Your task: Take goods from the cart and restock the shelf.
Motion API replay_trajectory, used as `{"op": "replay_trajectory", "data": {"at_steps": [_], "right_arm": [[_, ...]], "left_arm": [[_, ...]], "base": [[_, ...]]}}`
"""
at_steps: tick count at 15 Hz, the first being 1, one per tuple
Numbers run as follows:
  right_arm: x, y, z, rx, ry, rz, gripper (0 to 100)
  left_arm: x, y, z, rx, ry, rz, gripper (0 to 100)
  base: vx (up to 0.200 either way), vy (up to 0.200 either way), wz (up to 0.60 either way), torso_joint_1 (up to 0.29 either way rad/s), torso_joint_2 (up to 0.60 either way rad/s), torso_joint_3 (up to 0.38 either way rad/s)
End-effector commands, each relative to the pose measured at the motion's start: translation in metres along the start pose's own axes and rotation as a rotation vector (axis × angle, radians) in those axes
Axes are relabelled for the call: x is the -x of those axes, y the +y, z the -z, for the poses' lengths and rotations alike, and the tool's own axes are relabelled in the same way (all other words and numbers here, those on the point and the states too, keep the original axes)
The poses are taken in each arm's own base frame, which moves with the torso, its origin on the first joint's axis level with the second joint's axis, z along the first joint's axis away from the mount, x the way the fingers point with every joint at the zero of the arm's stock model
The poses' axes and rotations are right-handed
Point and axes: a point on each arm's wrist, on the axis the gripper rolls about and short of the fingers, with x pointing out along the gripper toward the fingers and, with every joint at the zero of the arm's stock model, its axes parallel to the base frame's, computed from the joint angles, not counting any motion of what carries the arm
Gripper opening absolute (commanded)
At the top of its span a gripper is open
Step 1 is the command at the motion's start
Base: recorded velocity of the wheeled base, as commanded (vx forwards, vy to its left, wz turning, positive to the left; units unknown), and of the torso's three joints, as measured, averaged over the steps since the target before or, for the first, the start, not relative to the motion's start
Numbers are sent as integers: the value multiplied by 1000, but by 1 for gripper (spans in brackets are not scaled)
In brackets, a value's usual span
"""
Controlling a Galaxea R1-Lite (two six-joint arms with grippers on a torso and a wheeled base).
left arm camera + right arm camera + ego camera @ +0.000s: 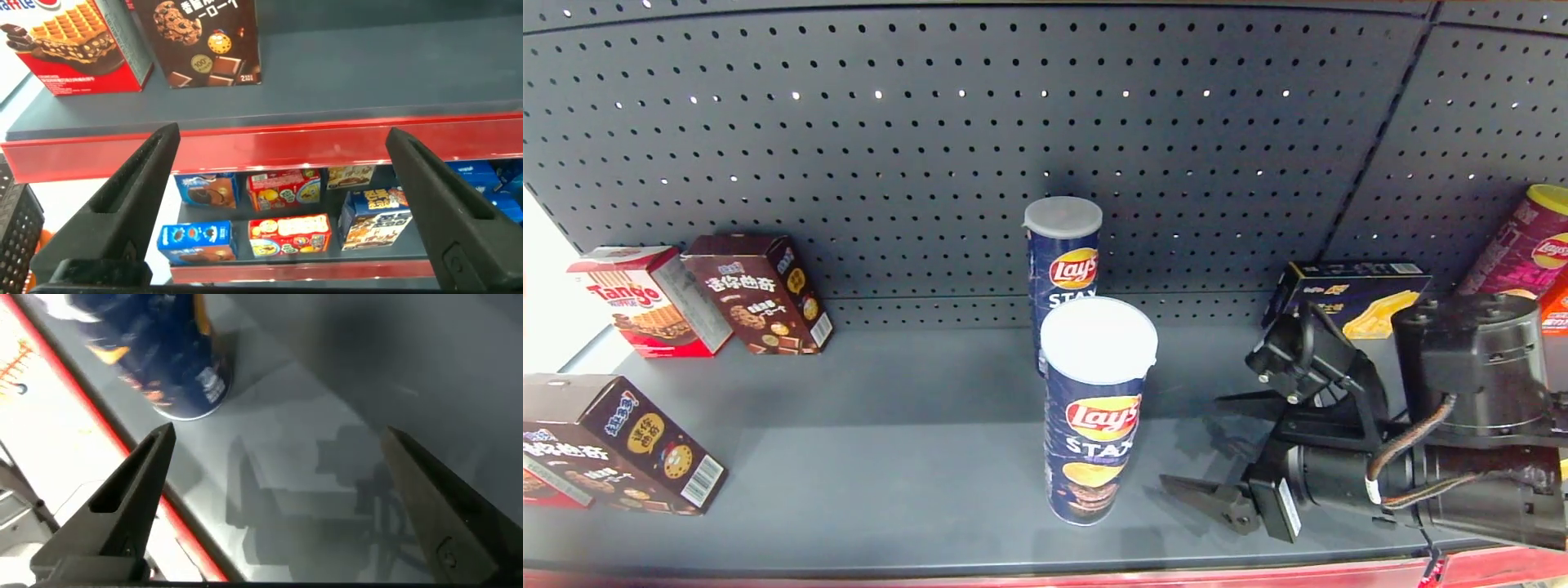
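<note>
A dark grey metal shelf [890, 441] with a perforated back panel [931, 122] carries two dark blue cylindrical chip cans. The front chip can [1098, 416], white-lidded, stands upright near the middle of the shelf's front edge. The rear chip can [1062, 261], with a translucent lid, stands upright directly behind it, near the back panel.

The right gripper [1191, 441] lies low over the shelf's front right part, just beside the front chip can and apart from it, with its fingers spread wide and nothing between them. The left gripper [283, 135] hangs in front of the shelf's red front edge [278, 147], fingers also spread and empty.

A red wafer box [649, 302] and a brown cookie box [760, 294] lean at the back left corner. Another brown cookie box [613, 441] lies at the front left corner. A navy-and-yellow carton [1356, 298] and a magenta chip can [1515, 245] sit at the back right.
</note>
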Motion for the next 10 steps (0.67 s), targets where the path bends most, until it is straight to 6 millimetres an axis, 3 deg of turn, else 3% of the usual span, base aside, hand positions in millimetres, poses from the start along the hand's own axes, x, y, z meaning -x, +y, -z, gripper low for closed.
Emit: {"op": "replay_trajectory", "data": {"at_steps": [1, 10], "right_arm": [[-13, -1, -2, -1, 17, -1, 100], [-32, -1, -5, 5, 22, -13, 100]], "left_arm": [[0, 0, 0, 0, 2, 0, 100], [0, 0, 0, 0, 2, 0, 100]], "base": [[0, 0, 0, 0, 0, 0], [0, 0, 0, 0, 0, 0]]}}
